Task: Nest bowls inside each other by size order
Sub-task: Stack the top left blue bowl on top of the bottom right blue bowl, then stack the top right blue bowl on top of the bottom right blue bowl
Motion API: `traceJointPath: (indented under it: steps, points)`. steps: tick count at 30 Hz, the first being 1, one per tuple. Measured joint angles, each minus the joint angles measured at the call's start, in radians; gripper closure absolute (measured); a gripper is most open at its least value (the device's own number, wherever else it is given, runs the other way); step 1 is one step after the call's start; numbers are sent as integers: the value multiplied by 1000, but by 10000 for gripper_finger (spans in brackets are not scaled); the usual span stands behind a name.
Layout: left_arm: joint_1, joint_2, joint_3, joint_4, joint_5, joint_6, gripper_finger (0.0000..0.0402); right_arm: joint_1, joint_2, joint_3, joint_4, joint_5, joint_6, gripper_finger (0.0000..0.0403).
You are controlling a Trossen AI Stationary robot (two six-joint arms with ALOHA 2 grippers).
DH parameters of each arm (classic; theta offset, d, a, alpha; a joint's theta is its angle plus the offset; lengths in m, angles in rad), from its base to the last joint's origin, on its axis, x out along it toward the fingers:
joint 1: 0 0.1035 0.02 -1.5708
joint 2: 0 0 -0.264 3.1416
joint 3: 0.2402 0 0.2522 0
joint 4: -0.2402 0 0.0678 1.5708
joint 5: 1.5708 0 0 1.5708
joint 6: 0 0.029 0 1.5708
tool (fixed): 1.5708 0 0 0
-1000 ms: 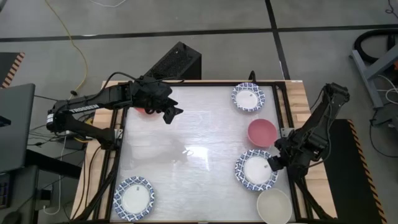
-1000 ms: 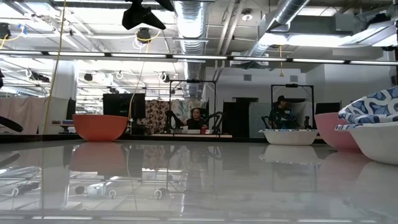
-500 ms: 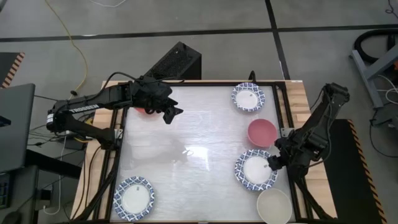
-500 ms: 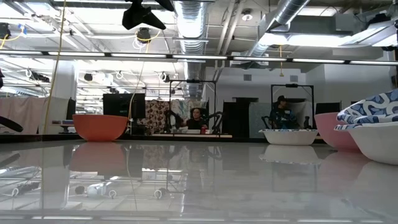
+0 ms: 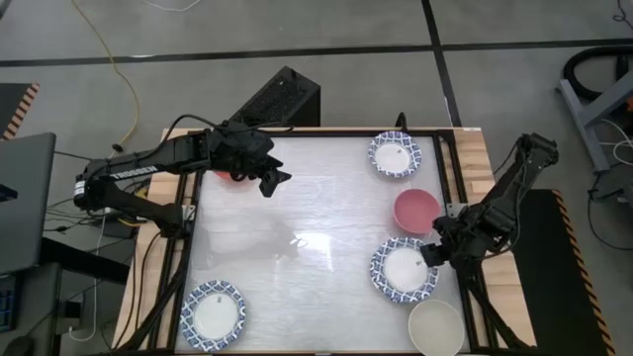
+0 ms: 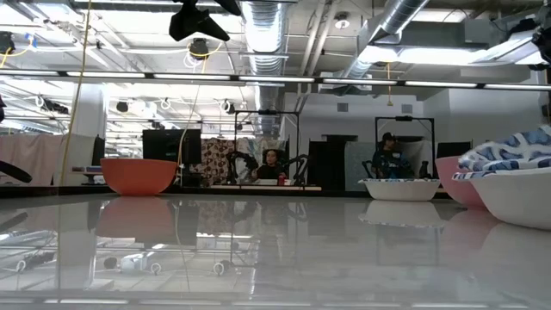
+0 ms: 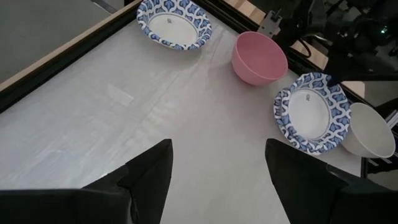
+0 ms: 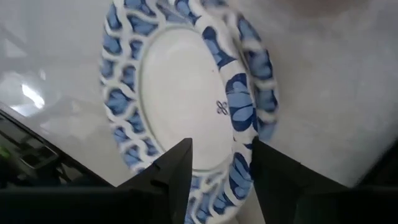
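A blue-rimmed white bowl (image 5: pixel 404 270) sits near the table's right edge. My right gripper (image 8: pixel 221 146) is open astride its right rim, one finger over the inside and one outside. The pink bowl (image 5: pixel 416 210) stands just beyond it, and the plain cream bowl (image 5: pixel 435 326) sits at the near right corner. Two more blue-rimmed bowls rest at the far right (image 5: pixel 396 154) and the near left (image 5: pixel 212 313). The red bowl (image 5: pixel 226 176) sits at the far left, partly under my left arm. My left gripper (image 7: pixel 217 146) hangs open above the table beside it, holding nothing. My right gripper comes down steeply from the table's right side, with the bowl's blue rim (image 8: pixel 244 163) in the gap between its fingers. The outer finger (image 8: pixel 273 177) lies close beside the rim. I cannot tell whether either finger touches it.
A dark frame rail (image 5: pixel 455 213) runs along the table's right edge beside my right arm. The white table top (image 5: pixel 316 227) lies bare between the bowls. In the low view, the room behind holds seated people (image 6: pixel 274 164) and equipment.
My right gripper has shifted slightly toward the table's left, and the blue-rimmed bowl has slid a little the same way. In the low view the bowl's raised rim has sunk lower.
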Motion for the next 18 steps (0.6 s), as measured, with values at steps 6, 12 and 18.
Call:
traceJointPath:
  steps: [6,12,18]
  points:
    - [0,0,0,0,0,0,156,0,0,0,-45,-35,42,223]
    - [0,0,0,0,0,0,156,-8,0,0,-60,-53,60,223]
    - [0,0,0,0,0,11,156,-55,0,0,-51,1,47,223]
